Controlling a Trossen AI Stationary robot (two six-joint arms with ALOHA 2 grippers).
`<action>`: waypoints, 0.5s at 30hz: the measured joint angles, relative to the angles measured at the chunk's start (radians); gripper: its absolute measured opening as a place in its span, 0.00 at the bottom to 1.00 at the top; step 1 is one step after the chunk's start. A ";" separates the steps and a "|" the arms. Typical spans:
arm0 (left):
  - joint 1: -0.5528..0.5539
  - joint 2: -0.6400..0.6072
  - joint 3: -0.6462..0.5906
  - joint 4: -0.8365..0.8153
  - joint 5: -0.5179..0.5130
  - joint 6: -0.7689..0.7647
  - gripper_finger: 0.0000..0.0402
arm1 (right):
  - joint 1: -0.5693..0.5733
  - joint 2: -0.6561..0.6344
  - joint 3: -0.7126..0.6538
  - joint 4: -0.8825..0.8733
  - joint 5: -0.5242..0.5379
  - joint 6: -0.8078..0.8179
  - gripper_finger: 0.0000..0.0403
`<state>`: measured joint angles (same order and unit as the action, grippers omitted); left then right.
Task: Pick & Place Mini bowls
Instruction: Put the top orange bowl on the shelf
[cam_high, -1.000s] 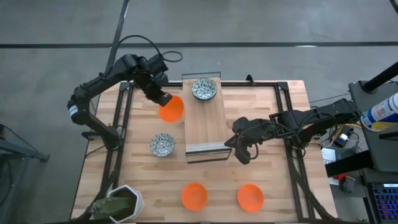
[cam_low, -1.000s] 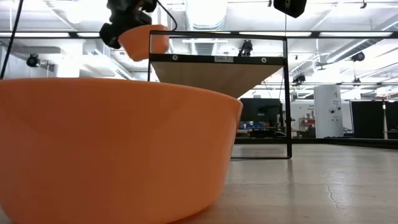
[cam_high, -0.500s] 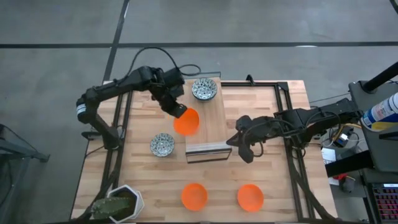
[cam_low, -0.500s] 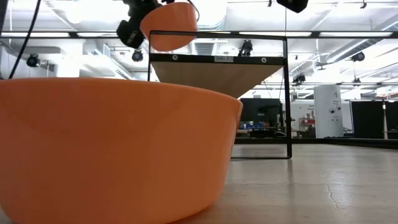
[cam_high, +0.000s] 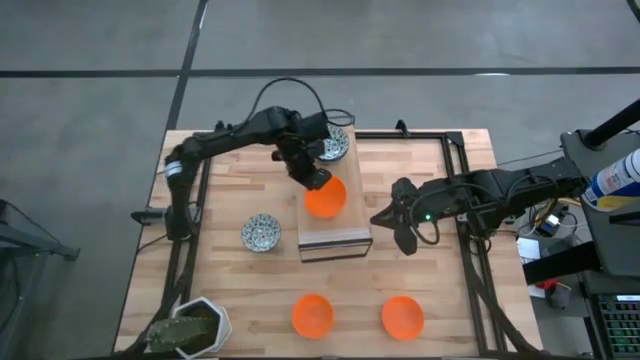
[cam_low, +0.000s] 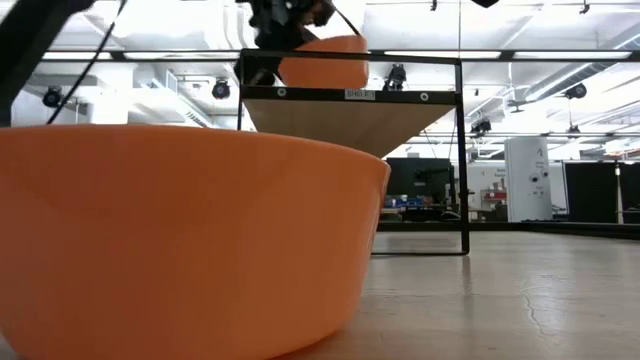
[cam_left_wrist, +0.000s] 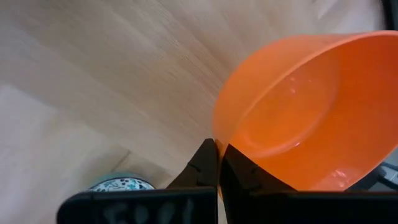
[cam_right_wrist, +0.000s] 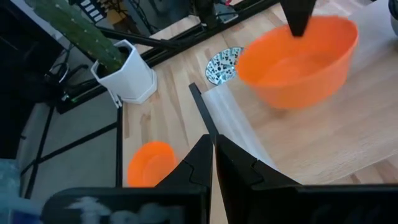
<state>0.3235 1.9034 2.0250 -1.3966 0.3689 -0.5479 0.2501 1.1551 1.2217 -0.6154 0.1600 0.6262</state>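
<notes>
My left gripper is shut on an orange mini bowl over the top board of the wooden shelf. A blue-patterned bowl stands on the board's far end, partly hidden by the arm. A second patterned bowl sits on the table left of the shelf. Two orange bowls sit near the front edge; one fills the low view. My right gripper hangs shut right of the shelf, holding nothing. My left gripper pinches the orange bowl's rim on its far-left side, one finger inside the bowl and one outside. The fingers slant down from the table's far left. The bowl hangs tilted close over the shelf's board; whether its base touches, I cannot tell.
A white angular pot with a green plant stands at the table's near left corner. Black metal rails frame the table. The shelf's black frame rises above its board. Bare wood lies between the shelf and the front bowls.
My left gripper has carried the orange bowl from beside the shelf's far left corner toward the table's right and near edge, and now it is over the board. The bowl has stayed tilted in the hold. My right gripper has drawn back slightly toward the right.
</notes>
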 joint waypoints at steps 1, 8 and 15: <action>-0.002 0.020 0.018 -0.016 -0.002 0.008 0.00 | 0.000 -0.002 0.000 -0.001 0.000 0.000 0.04; -0.011 0.116 0.122 -0.121 -0.029 0.025 0.00 | 0.000 -0.003 0.000 -0.009 0.000 -0.001 0.04; -0.014 0.123 0.142 -0.124 -0.014 -0.014 0.00 | 0.000 -0.002 0.000 -0.016 0.000 -0.042 0.04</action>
<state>0.3099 2.0262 2.1670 -1.5207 0.3546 -0.5621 0.2504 1.1526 1.2217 -0.6312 0.1600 0.5838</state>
